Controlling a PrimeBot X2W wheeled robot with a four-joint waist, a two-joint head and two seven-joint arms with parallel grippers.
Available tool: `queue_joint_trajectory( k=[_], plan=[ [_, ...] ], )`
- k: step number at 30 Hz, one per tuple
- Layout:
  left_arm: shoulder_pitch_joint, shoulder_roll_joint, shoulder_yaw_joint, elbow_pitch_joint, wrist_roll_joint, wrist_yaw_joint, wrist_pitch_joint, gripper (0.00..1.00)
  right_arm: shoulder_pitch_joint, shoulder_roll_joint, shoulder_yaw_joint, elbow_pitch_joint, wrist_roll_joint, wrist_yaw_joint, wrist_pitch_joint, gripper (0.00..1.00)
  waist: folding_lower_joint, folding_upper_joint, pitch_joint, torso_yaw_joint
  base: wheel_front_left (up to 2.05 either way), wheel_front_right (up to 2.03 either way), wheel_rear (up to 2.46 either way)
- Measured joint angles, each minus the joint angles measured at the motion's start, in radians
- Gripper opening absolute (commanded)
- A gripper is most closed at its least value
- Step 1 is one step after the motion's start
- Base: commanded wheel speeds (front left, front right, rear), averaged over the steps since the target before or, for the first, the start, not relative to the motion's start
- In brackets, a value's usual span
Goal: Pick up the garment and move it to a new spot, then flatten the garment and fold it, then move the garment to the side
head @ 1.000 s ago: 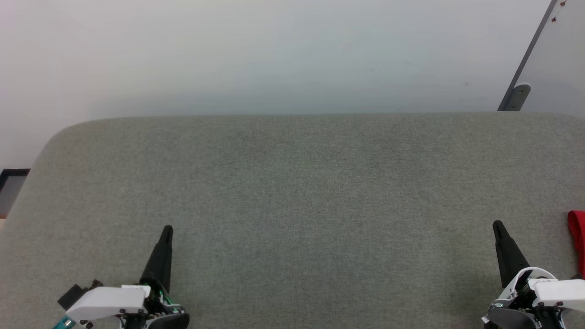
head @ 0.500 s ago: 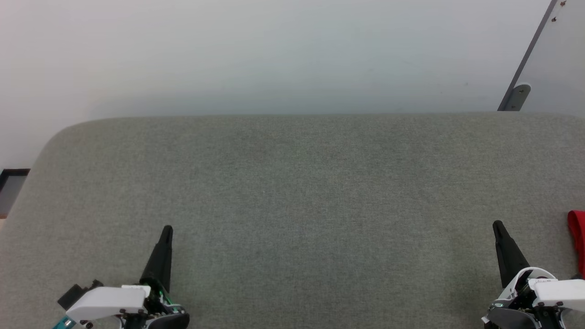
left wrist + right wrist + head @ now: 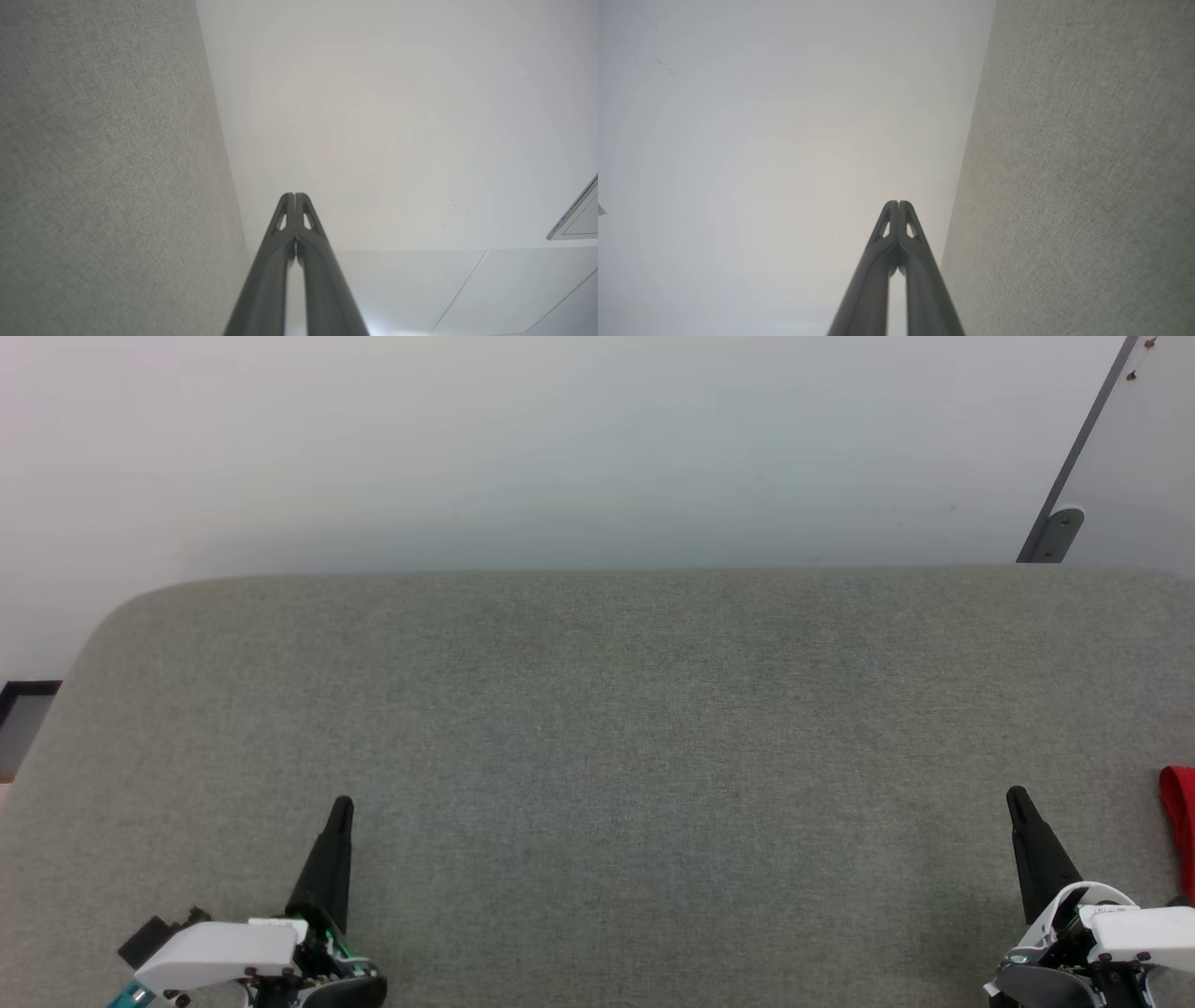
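Your head view catches the garment [image 3: 1180,821], cut off at the right edge; wrist views show left gripper [image 3: 295,196] and right gripper [image 3: 899,203] fingers pressed together, empty.

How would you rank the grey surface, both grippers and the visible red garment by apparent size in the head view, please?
1. grey surface, by far.
2. left gripper and right gripper: alike, so tied.
3. garment: a red sliver at the right edge.
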Motion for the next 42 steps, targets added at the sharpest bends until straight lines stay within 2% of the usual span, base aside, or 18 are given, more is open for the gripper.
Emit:
queue_joint_trajectory(
  k=[42],
  plan=[
    [0.0,-0.003,0.003,0.0,0.002,0.0,0.002,0.0,0.0,0.0,0.0,0.0,0.0,0.0,0.0,0.0,0.0,0.0,0.0,0.0,0.0,0.0,0.0]
  ],
)
